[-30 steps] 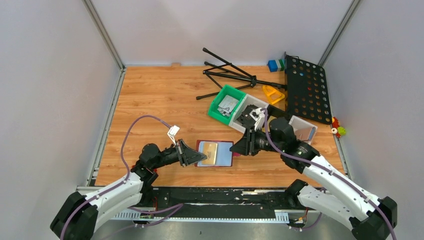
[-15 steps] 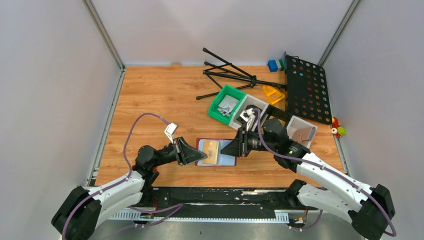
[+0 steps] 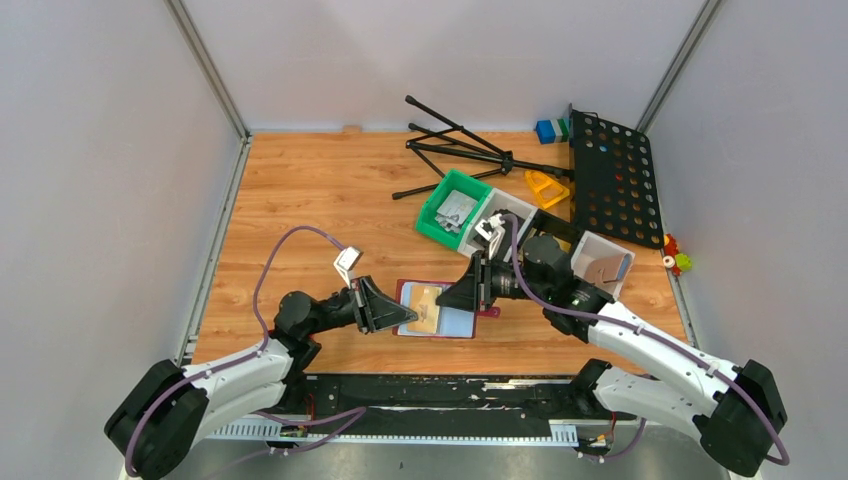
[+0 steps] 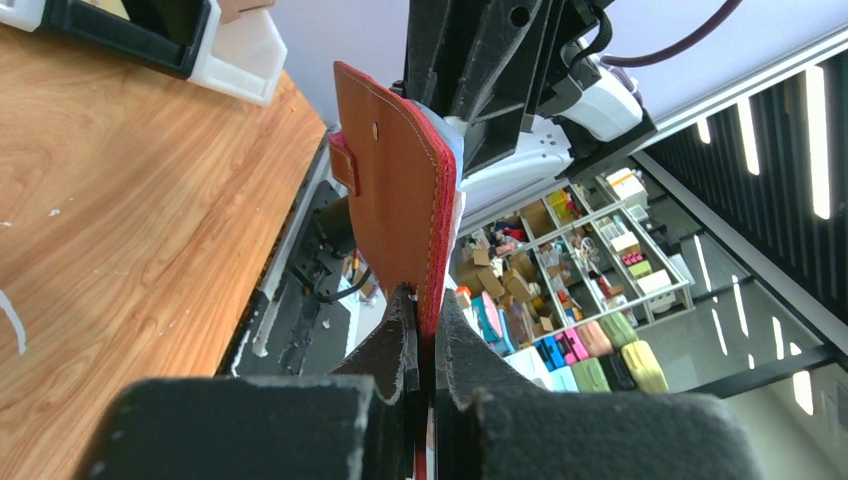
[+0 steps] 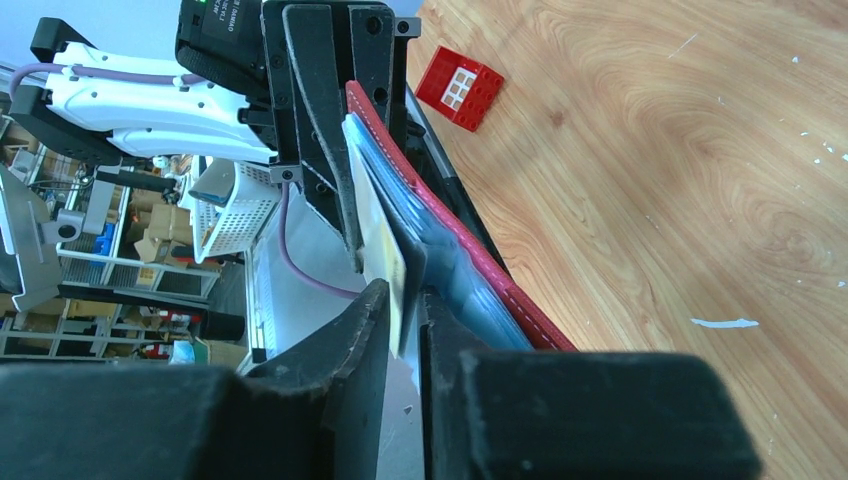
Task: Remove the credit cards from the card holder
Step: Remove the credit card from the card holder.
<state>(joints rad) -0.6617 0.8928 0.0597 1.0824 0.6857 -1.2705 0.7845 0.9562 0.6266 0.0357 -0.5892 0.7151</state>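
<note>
The card holder (image 3: 456, 322) lies open in the lower middle of the top view, held between the two hands just above the near edge of the tabletop (image 3: 320, 200). Whether it touches the wood cannot be told.

The left hand (image 4: 425, 322) reaches in from the left with its fingers pressed tight on the holder's edge. In its wrist view the brown leather cover rises straight out of the grip, red stitching along the rim and the short snap tab (image 4: 343, 165) on the left side.

The right hand (image 5: 405, 305) comes in from the right, its fingers slightly open around a pale cream credit card (image 5: 378, 235). The card stands partly out of the blue-grey inner pockets, which are edged in red. In the top view the card shows as a tan patch in the middle of the open holder.

A small red-and-white block (image 5: 458, 85) sits on the wood at the top of the right wrist view. Toward the upper right of the top view are a green bin (image 3: 438, 212), a folded black tripod stand (image 3: 460, 150) and a perforated black panel (image 3: 612, 180).
</note>
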